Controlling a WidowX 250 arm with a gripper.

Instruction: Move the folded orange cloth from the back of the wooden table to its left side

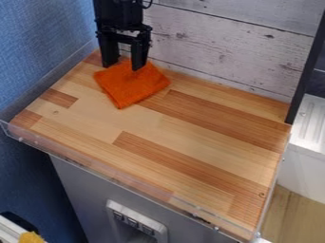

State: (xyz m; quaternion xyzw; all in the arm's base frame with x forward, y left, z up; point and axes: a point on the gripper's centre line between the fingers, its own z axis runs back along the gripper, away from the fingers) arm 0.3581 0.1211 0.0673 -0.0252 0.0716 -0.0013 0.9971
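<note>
Gripper [124,67] fingers stand apart at the orange cloth [132,86]'s back edge; for a sure pinch, you likely want both tips low, straddling fabric squarely.

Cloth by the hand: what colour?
The cloth is orange; it shows best in the camera view.

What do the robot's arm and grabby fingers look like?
The arm is black and boxy where you can see it. It has two long, chunky black fingers, and a thin dark cable curves beside it near the top.
</note>
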